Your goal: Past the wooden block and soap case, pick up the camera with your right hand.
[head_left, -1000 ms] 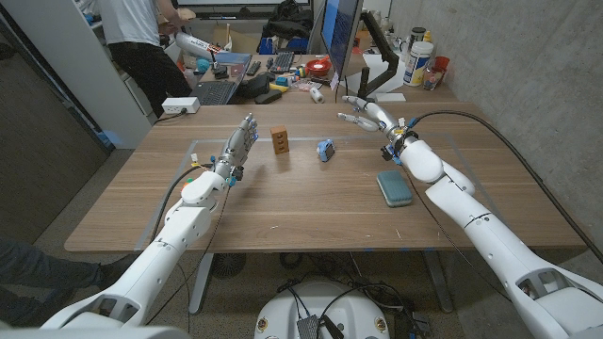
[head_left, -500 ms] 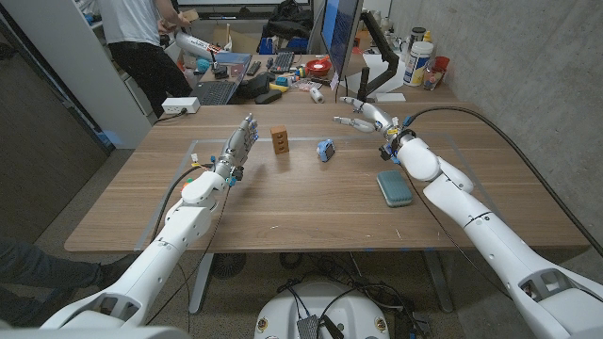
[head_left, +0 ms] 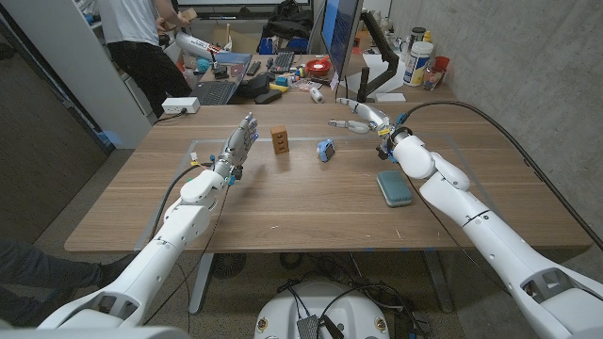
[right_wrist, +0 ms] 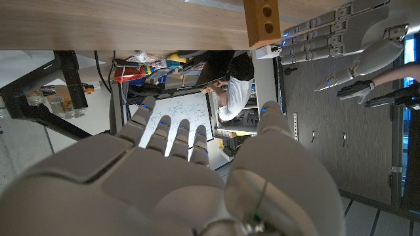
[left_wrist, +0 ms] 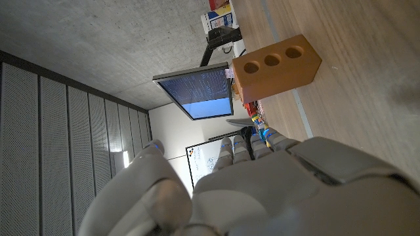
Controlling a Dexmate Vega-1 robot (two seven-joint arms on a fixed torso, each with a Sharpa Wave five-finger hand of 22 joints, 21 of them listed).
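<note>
Camera (head_left: 325,150) sits mid-bench, just right of the wooden block (head_left: 279,139). Right hand (head_left: 356,115), fingers spread and empty, hovers beyond it to the right (nearer than the left).

No legible text, label, brand, number or sign can be made out in any view. The monitor (left_wrist: 195,92) in the left wrist view shows rows of pale lines on a blue screen, too small to read. The whiteboard (right_wrist: 172,109) in the right wrist view carries faint blue scribbles, not decipherable. The white container (head_left: 420,63) at the far end of the tabletop (head_left: 311,202) bears a coloured label, blurred beyond reading. The wooden block (head_left: 279,139), the camera (head_left: 325,149) and the soap case (head_left: 394,186) show no markings that can be read.
</note>
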